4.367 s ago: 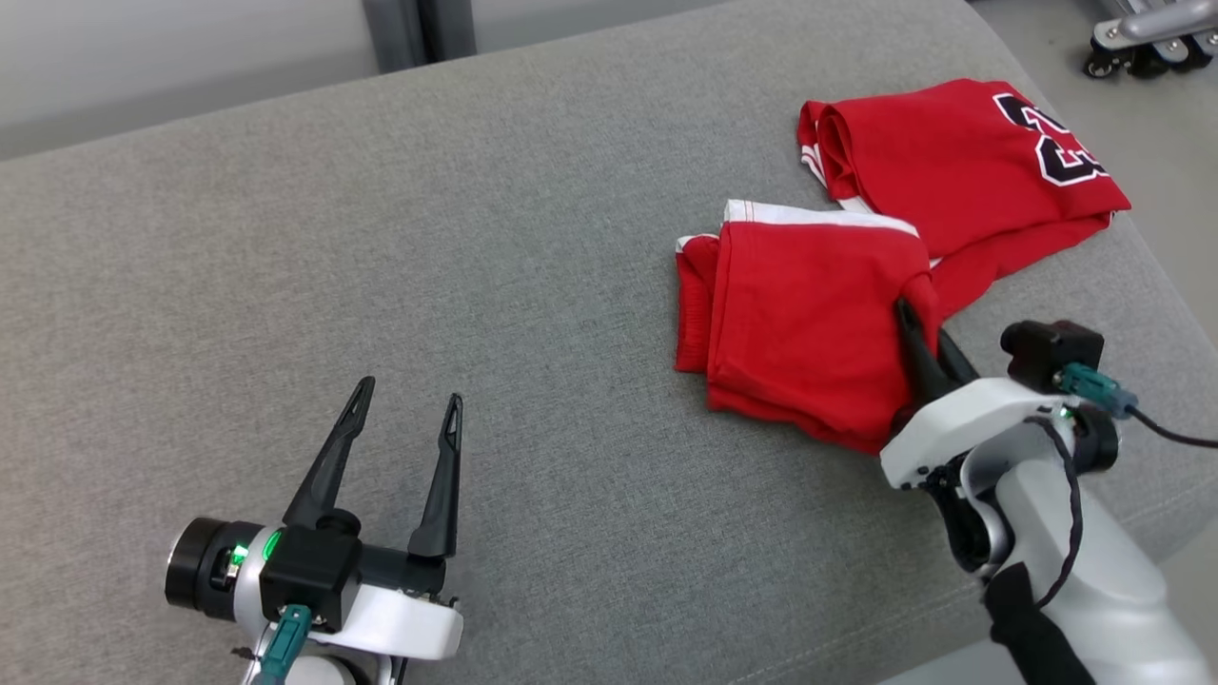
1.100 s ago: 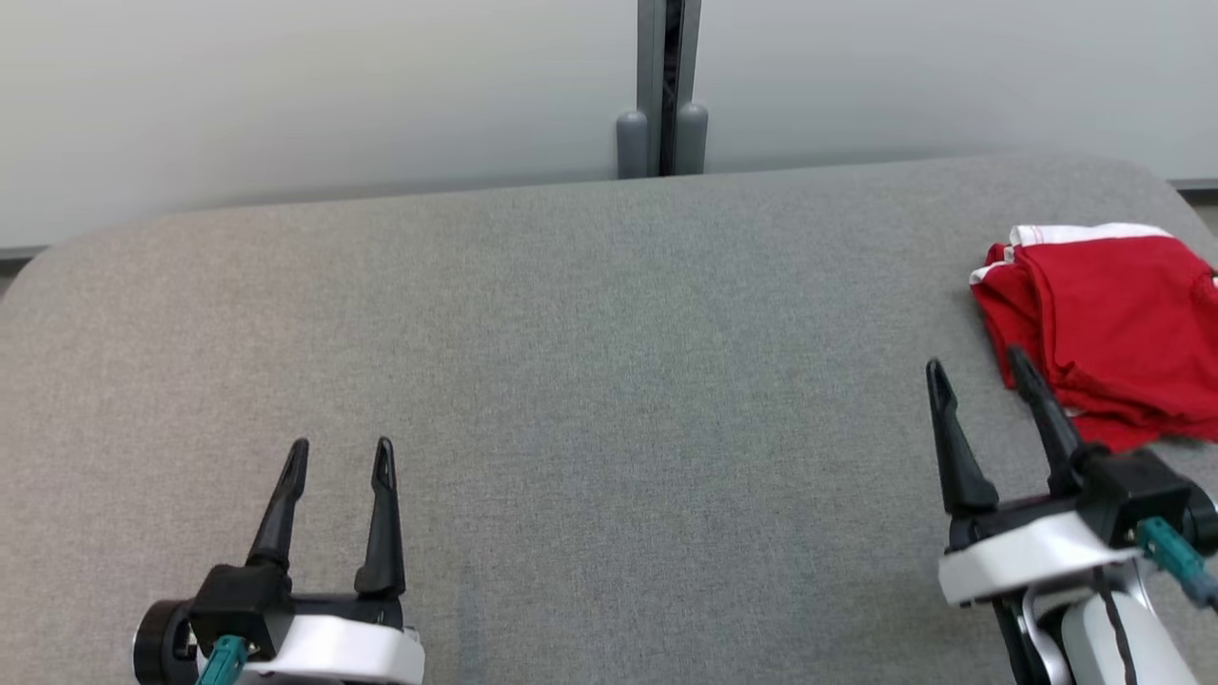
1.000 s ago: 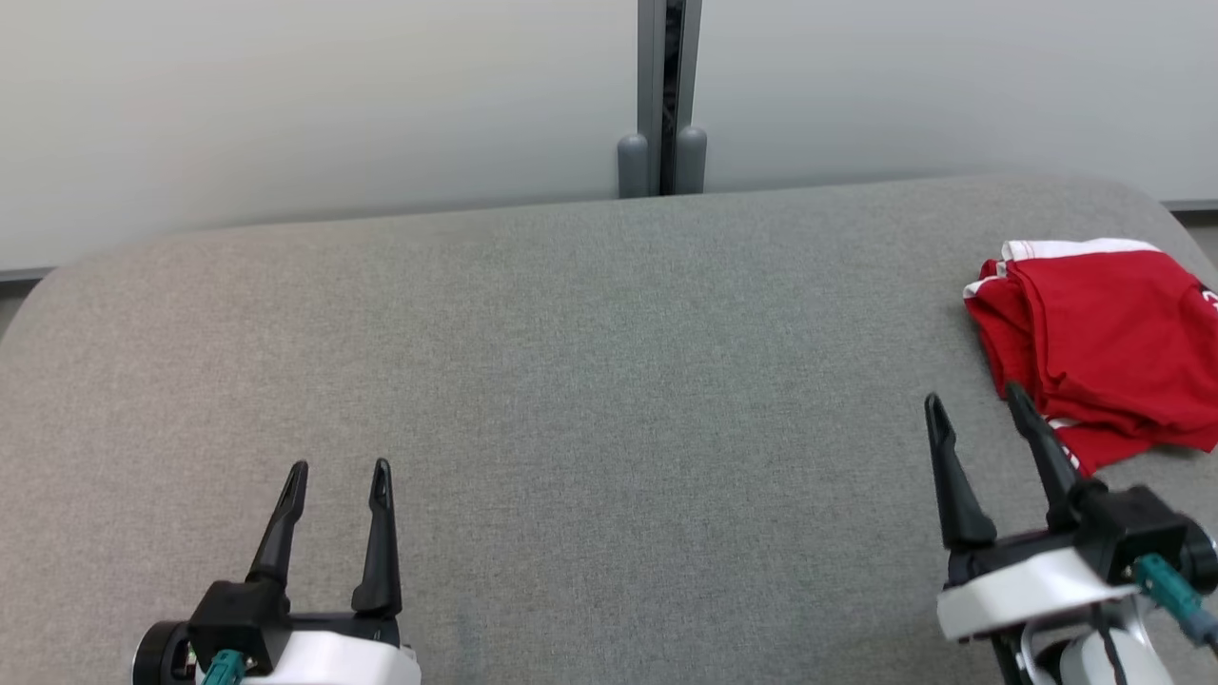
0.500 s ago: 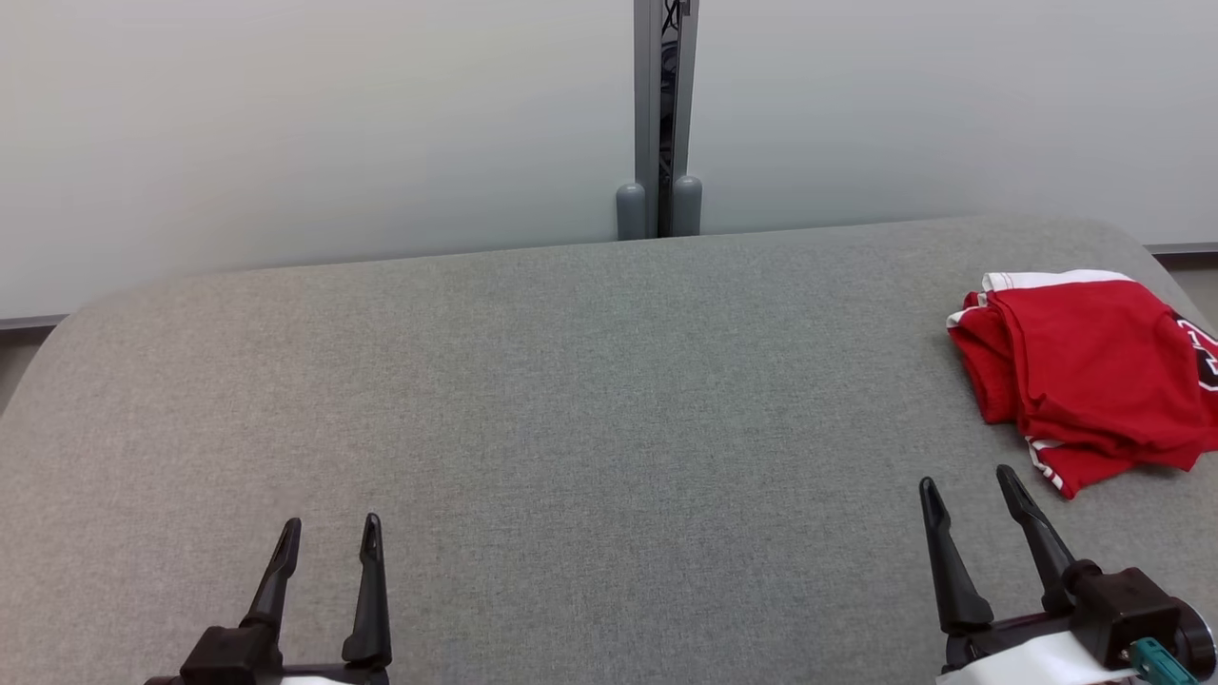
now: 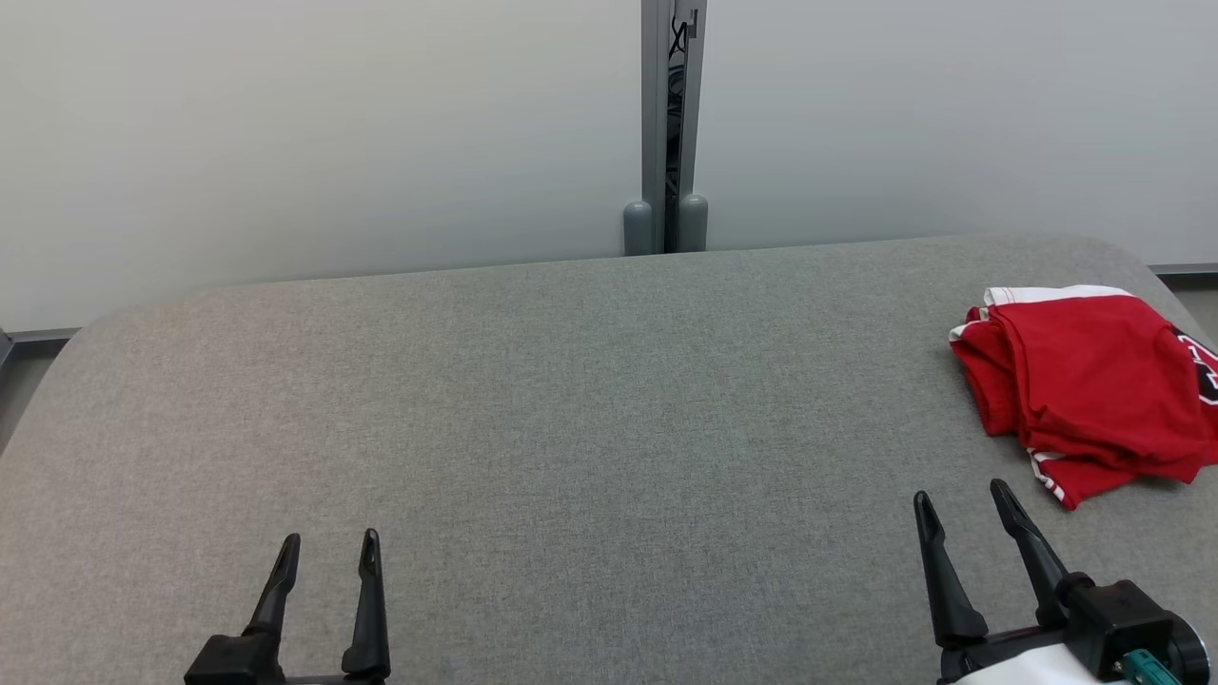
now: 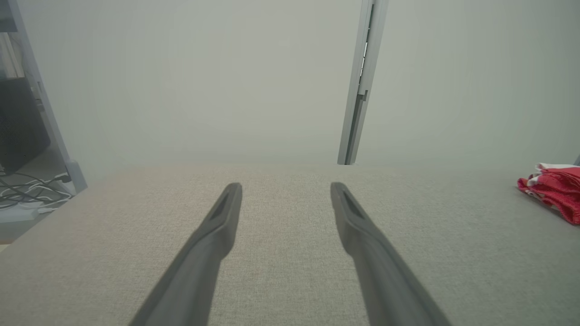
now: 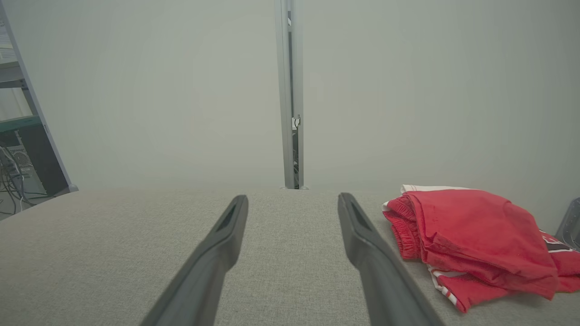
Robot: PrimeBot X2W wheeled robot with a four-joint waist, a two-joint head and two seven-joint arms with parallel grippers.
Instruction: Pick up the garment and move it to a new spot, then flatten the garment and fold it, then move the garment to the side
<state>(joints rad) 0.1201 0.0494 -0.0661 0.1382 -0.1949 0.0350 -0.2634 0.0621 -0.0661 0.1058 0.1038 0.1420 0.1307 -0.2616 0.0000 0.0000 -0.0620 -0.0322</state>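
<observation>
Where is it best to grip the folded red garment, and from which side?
Probably the striped corner of the red garment, which sticks out toward the right end effector. Come low from the robot's side with that open end effector; the layers there lie thin.

garment (image 5: 1094,381): red, white trim | couch (image 5: 571,409): grey | wall (image 5: 333,124): pale

Bare grey cushion (image 5: 571,409) gives open passage ahead of left gripper (image 5: 330,538) up to back wall (image 5: 314,133); sole obstacle: red garment (image 5: 1085,381) bunched at right edge, just fwd & right of right gripper (image 5: 959,491), near but not touching.
</observation>
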